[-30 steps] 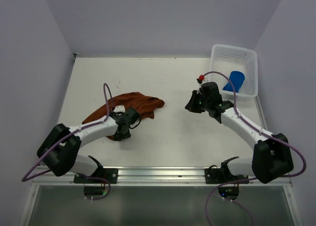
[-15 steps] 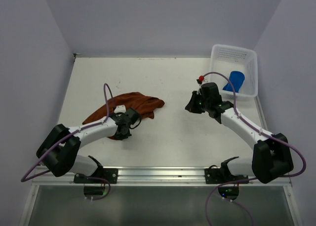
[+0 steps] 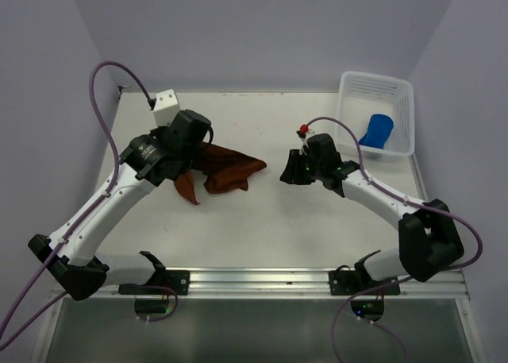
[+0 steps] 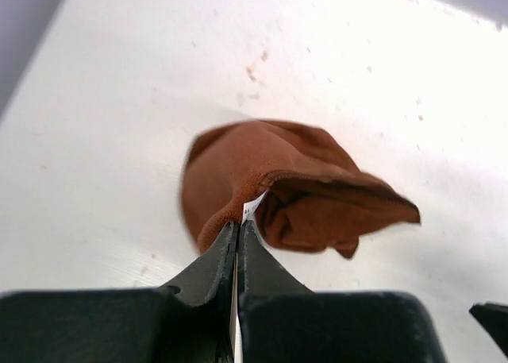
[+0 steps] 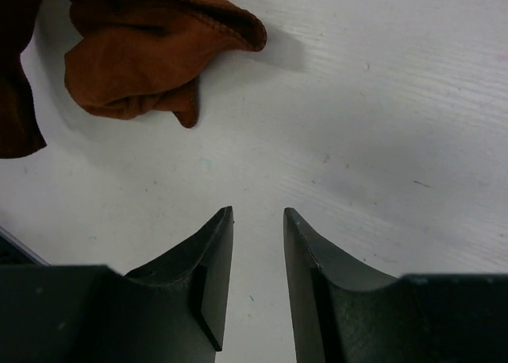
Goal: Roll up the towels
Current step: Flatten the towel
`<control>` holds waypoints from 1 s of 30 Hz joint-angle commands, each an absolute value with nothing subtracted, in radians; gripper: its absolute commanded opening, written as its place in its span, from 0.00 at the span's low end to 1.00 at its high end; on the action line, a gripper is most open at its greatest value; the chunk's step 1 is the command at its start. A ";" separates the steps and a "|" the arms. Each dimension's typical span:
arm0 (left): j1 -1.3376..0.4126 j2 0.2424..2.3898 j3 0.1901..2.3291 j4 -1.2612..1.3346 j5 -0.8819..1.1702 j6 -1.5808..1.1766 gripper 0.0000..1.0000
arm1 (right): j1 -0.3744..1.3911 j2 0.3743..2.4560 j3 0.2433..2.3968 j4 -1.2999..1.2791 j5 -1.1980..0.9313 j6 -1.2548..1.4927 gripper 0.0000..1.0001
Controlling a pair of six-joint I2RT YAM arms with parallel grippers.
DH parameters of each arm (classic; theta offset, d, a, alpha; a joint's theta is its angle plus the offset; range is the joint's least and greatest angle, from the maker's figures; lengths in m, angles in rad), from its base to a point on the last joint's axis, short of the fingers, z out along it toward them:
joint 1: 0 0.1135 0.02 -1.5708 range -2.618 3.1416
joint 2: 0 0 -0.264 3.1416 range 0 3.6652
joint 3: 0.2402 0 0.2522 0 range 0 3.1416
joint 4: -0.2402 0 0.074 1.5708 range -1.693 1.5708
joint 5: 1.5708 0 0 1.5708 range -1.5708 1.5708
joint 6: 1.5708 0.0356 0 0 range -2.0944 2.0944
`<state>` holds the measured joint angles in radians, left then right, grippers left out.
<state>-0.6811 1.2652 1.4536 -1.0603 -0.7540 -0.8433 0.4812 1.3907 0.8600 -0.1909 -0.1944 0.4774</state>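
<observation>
The left tool [image 4: 238, 228] is pinched shut on a hemmed edge of the brown towel [image 4: 274, 180], which hangs crumpled from it, its far end seeming to rest on the tabletop [image 3: 278, 212], well left of the basket [image 3: 353, 85]; the blue towel [image 3: 377, 130] sits inside the basket. The right tool [image 5: 258, 216], its jaws a narrow gap apart and holding nothing, hovers between the basket and the brown towel. The step looks like spreading the cloth flat before rolling, so the right tool would do best to take the loose corner nearest the basket, then both draw apart low and evenly, without letting the thin pinch slip
</observation>
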 commanded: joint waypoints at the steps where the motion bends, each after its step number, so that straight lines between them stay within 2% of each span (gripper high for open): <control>1: -0.683 1.290 1.561 -1.281 -0.998 -0.810 0.00 | 0.523 1.443 0.948 -0.152 -0.198 0.466 0.36; 7: -0.670 1.264 1.657 -1.309 -1.098 -0.789 0.00 | 0.537 1.584 1.028 -0.104 -0.216 0.531 0.51; 15: -0.670 1.255 1.623 -1.266 -1.123 -0.726 0.00 | 0.584 1.704 1.072 0.066 -0.282 0.473 0.55; 19: -0.669 1.252 1.632 -1.267 -1.152 -0.704 0.00 | 0.623 1.726 1.063 0.126 -0.285 0.449 0.61; 25: -0.666 1.246 1.635 -1.246 -1.166 -0.675 0.00 | 0.634 1.789 1.085 0.161 -0.165 0.586 0.60; 30: -0.661 1.226 1.603 -1.189 -1.170 -0.618 0.00 | 0.635 1.848 1.152 0.129 -0.092 0.646 0.55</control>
